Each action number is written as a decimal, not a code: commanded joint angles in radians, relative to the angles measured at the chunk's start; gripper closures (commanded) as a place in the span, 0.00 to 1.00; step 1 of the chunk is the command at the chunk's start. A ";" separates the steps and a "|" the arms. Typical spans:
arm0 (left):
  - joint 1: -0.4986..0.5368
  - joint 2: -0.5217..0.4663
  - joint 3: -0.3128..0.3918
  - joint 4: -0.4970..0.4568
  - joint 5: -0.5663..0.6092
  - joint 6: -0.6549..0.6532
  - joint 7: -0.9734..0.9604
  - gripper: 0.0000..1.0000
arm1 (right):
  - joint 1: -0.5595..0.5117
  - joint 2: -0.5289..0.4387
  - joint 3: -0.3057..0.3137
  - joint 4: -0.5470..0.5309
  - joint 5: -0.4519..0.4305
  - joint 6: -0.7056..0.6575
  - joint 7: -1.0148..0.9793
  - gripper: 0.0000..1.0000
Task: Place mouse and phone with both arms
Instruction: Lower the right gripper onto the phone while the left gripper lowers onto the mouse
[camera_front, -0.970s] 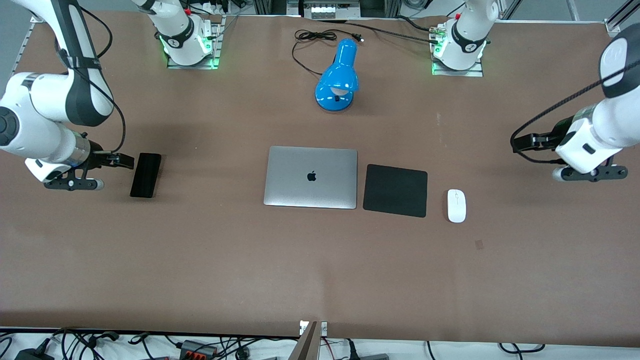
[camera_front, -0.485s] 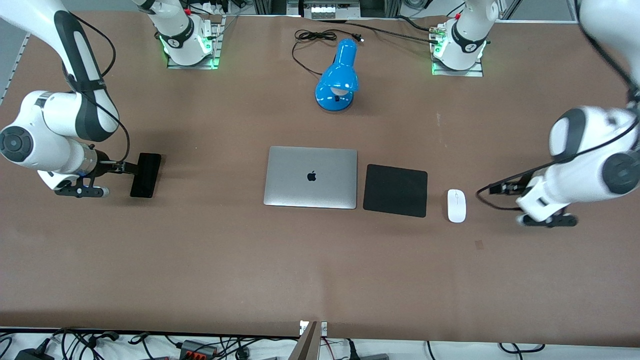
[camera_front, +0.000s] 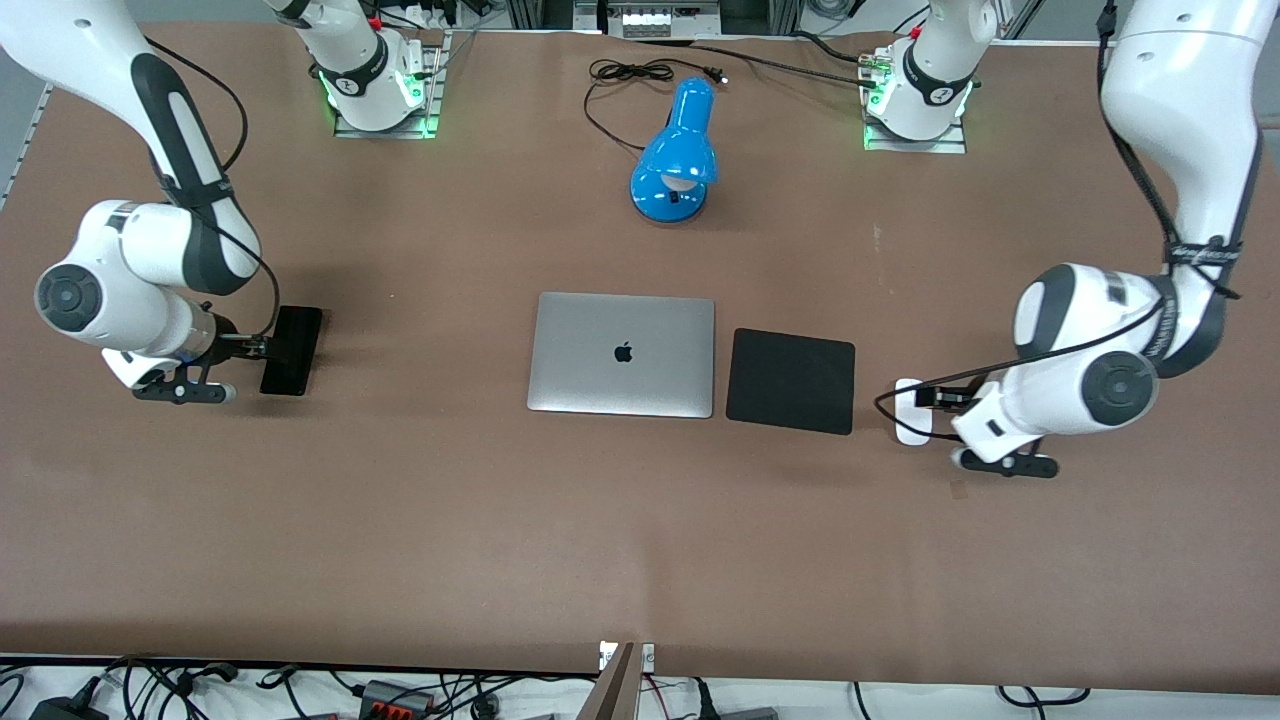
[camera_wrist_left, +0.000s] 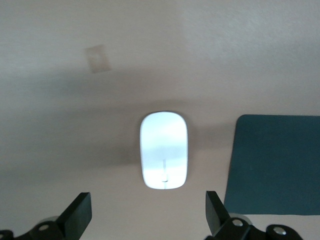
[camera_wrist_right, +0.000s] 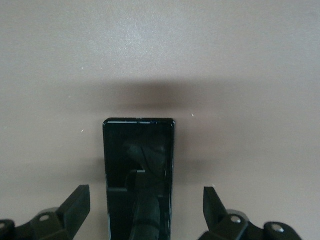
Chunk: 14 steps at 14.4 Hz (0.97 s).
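Matte brown table (camera_front: 640, 540); glossy phone (camera_wrist_right: 139, 170).

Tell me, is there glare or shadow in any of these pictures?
Left wrist view: the mouse is washed out to a bright glow, with a soft shadow around it. Right wrist view: the glossy phone mirrors the dark camera mount, and a shadow band lies past its end. Front view: even light, faint arm shadows on the table.

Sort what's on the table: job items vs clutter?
Job items:
- mouse, on the table beside the mouse pad, under the open left gripper
- phone, flat at the right arm's end of the table, under the open right gripper

Lying about:
- mouse pad
- closed laptop
- blue desk lamp
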 joint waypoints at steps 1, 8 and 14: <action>0.005 0.044 -0.004 0.025 0.032 0.006 0.015 0.00 | -0.012 0.009 0.012 -0.057 -0.004 0.096 0.046 0.00; -0.002 0.099 -0.004 0.025 0.078 0.036 0.014 0.00 | -0.003 0.048 0.018 -0.057 0.088 0.099 0.063 0.00; -0.011 0.130 -0.004 0.025 0.080 0.063 0.014 0.00 | -0.003 0.068 0.018 -0.057 0.088 0.082 0.060 0.00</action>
